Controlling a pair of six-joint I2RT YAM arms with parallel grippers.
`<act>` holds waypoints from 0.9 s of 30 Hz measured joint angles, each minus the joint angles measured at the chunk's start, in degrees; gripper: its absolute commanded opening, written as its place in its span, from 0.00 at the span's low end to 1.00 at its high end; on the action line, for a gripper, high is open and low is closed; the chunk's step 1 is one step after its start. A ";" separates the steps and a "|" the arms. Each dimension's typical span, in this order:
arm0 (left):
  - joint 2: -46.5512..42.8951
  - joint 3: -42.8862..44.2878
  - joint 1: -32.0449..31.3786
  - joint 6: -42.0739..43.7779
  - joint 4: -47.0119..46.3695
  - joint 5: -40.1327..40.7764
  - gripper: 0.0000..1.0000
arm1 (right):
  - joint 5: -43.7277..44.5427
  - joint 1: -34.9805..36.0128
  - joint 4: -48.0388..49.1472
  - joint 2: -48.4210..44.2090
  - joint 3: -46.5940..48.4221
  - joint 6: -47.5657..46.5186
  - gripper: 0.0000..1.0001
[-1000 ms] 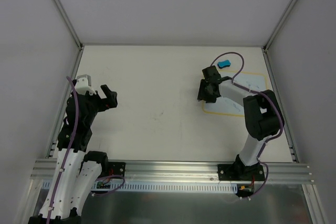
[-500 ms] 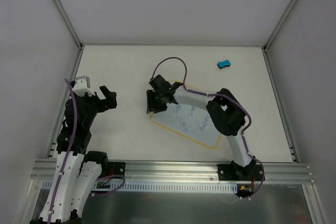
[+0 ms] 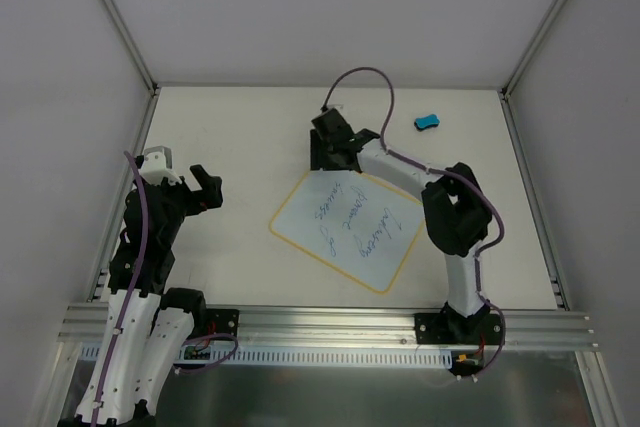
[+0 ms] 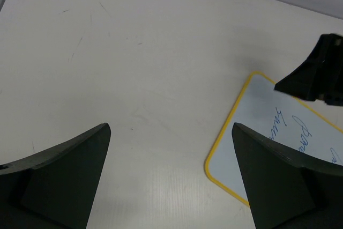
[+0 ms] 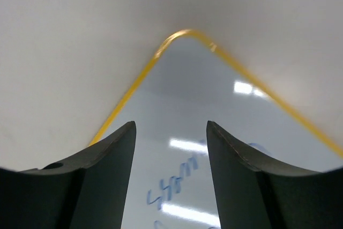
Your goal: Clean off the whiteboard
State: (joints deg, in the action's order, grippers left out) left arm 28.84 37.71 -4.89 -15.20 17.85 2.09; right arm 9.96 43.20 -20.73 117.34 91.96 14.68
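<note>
One yellow-bordered rectangular whiteboard (image 3: 345,232) bearing blue handwriting; one small blue block (image 3: 427,122) beyond it; two claws, left claw (image 4: 170,132) and right claw (image 5: 170,132), both released.

blue handwriting on the whiteboard (image 3: 345,230), too scrawled to read

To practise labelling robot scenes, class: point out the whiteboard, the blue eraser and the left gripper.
whiteboard (image 3: 345,230), top view, middle of its written-on surface.
blue eraser (image 3: 427,122), top view, centre of the block.
left gripper (image 4: 170,127), left wrist view, midway between its open fingertips.
</note>
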 measured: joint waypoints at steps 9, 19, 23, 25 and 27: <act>0.00 0.00 0.00 0.00 0.00 -0.02 0.99 | 18.53 -16.96 0.24 -4.79 -1.05 3.02 0.63; 0.02 0.00 0.00 -0.02 0.00 -0.07 0.99 | 20.94 -27.87 -0.17 1.40 -0.74 14.14 0.63; 0.02 0.00 0.00 -0.02 0.00 -0.04 0.99 | 20.81 -30.05 -0.37 4.59 0.96 18.05 0.63; 0.04 0.00 0.00 -0.02 0.00 -0.07 0.99 | 20.55 -30.82 -0.74 6.08 2.40 19.47 0.63; 0.13 0.00 0.00 -0.02 0.00 -0.07 0.99 | 19.98 -31.63 -0.68 7.96 4.70 20.83 0.63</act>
State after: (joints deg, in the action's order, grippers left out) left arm 28.97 37.71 -4.89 -15.22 17.85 2.02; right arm 29.93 11.57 -21.41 125.29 96.66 35.51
